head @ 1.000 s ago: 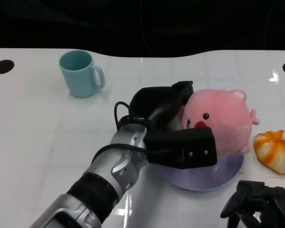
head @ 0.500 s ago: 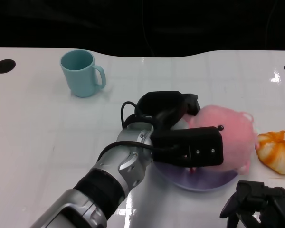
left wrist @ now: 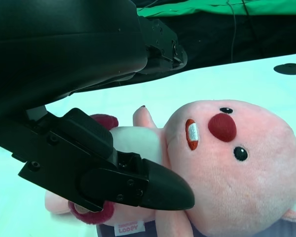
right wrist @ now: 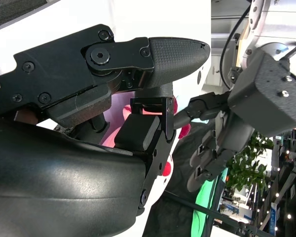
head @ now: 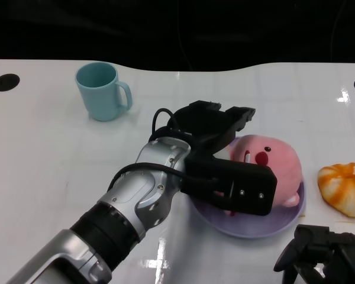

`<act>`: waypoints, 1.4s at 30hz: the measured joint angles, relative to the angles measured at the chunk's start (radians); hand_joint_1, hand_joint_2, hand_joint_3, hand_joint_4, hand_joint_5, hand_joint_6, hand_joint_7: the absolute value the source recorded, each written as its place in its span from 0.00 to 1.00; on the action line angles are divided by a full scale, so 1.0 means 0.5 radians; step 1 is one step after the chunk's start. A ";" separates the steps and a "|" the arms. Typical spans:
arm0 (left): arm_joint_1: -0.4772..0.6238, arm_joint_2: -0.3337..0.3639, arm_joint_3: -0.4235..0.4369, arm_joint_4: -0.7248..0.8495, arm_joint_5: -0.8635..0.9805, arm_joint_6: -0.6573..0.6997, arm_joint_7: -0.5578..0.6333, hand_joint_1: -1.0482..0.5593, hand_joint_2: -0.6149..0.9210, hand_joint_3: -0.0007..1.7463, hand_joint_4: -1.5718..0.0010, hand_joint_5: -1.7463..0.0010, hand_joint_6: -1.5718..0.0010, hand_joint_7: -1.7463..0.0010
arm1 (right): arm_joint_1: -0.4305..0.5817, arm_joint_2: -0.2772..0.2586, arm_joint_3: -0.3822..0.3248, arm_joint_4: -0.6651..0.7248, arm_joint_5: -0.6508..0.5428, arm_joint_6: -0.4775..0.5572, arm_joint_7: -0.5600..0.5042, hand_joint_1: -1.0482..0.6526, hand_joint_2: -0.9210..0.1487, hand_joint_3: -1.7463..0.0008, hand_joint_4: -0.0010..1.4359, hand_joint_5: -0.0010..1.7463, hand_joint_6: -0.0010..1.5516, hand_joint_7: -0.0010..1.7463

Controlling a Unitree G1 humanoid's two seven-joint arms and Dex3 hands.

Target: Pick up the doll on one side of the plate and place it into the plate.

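- The pink doll (head: 269, 165) is now lying on its back in the purple plate (head: 248, 228), right of centre in the head view; a second ago it was held level and higher, and half a second ago it was tipping down toward the plate.
- The left hand (head: 225, 160) is reaching in from the lower left, with its fingers spreading apart around the doll: the upper fingers (head: 239, 115) are lifting clear above its head, while the thumb block is sitting low across its front.
- In the left wrist view the doll (left wrist: 222, 163) is lying face-on, with one black finger (left wrist: 138, 185) resting across its belly; I judge the grip is being released, though whether that finger is pressing or only touching cannot be told.
- The right hand (head: 325, 251) is sitting at the lower right corner, fingers curled inward, holding nothing.
- The teal mug (head: 102, 90) is standing at upper left and the orange toy (head: 343, 186) at the right edge; neither has moved.
- Judging by this, the placement is essentially done; only withdrawing the left hand is remaining, and snagging the doll is the risk.
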 measured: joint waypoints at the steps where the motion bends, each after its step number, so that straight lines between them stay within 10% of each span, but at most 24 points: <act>1: 0.000 0.002 -0.002 -0.021 0.005 0.011 -0.003 0.00 1.00 0.25 1.00 1.00 1.00 1.00 | 0.000 0.000 0.000 0.000 -0.001 0.000 -0.002 0.06 0.00 0.77 0.66 0.81 0.61 0.63; 27: 0.525 0.454 0.337 -0.882 -0.272 -0.226 -0.123 0.01 1.00 0.28 1.00 1.00 0.99 0.99 | -0.017 -0.011 -0.010 0.021 -0.002 -0.036 -0.013 0.07 0.00 0.76 0.65 0.83 0.60 0.64; 42: 1.074 0.531 0.727 -1.134 -0.819 -0.637 -0.079 0.30 1.00 0.11 0.82 0.89 0.79 0.93 | -0.024 -0.018 -0.011 0.030 -0.002 -0.022 -0.022 0.06 0.00 0.76 0.65 0.83 0.60 0.65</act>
